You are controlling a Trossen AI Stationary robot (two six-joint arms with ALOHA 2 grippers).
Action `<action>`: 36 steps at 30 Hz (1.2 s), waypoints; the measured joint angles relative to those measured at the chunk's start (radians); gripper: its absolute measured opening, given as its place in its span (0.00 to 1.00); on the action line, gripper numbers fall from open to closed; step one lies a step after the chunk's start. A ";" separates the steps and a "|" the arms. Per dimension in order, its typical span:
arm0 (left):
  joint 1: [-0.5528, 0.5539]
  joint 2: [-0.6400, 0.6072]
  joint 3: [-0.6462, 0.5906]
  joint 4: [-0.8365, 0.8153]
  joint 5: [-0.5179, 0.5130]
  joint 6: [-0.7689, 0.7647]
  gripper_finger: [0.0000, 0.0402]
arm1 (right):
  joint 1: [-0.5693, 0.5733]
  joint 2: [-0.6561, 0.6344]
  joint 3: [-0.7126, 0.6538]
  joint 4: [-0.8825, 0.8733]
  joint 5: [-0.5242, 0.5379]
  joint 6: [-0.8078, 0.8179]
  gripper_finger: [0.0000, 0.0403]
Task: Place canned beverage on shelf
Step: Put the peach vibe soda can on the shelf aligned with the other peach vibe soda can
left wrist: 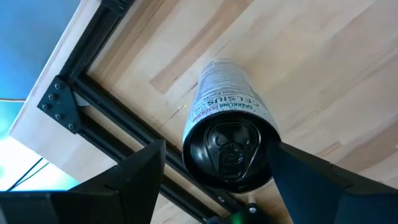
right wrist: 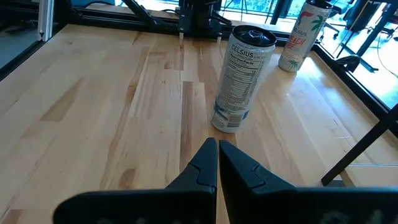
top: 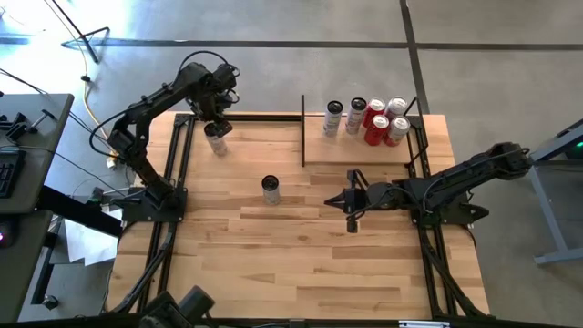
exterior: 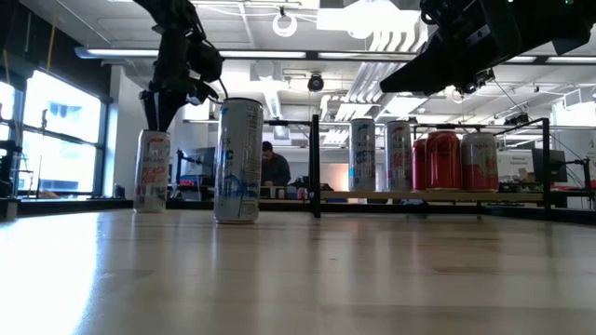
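Item: your left gripper, jaws part open just above the can on the surface, ungripped; off-centre closing could topple it.

Red cans beside white ones; pale planked tabletop.

- High view: overhead, facing straight down on the whole table.
- Low view: tabletop height, facing level across towards the shelf.
- Wrist views: close; both show the planked tabletop.
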 joint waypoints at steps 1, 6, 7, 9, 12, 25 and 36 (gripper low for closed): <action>0.000 0.000 0.000 -0.001 0.001 0.005 0.68 | 0.000 0.000 0.000 0.000 0.000 0.000 0.00; -0.002 -0.010 -0.003 -0.002 0.001 0.023 0.68 | 0.000 0.000 0.000 0.000 0.000 0.000 0.00; -0.002 -0.014 -0.003 -0.003 0.003 0.023 0.68 | 0.000 0.000 0.000 0.000 0.000 0.000 0.00; -0.002 -0.025 -0.005 -0.006 0.006 0.026 0.68 | 0.000 0.000 0.000 0.002 0.000 0.000 0.00; -0.002 -0.049 -0.005 -0.007 0.007 0.053 0.68 | 0.000 0.000 0.000 0.008 0.000 -0.001 0.00; -0.040 -0.208 -0.004 -0.002 -0.009 0.040 0.61 | -0.002 0.000 0.000 0.011 0.000 -0.065 0.00; -0.199 -0.259 -0.003 0.037 -0.051 -0.077 0.06 | -0.080 0.000 0.000 0.118 0.055 -0.209 0.00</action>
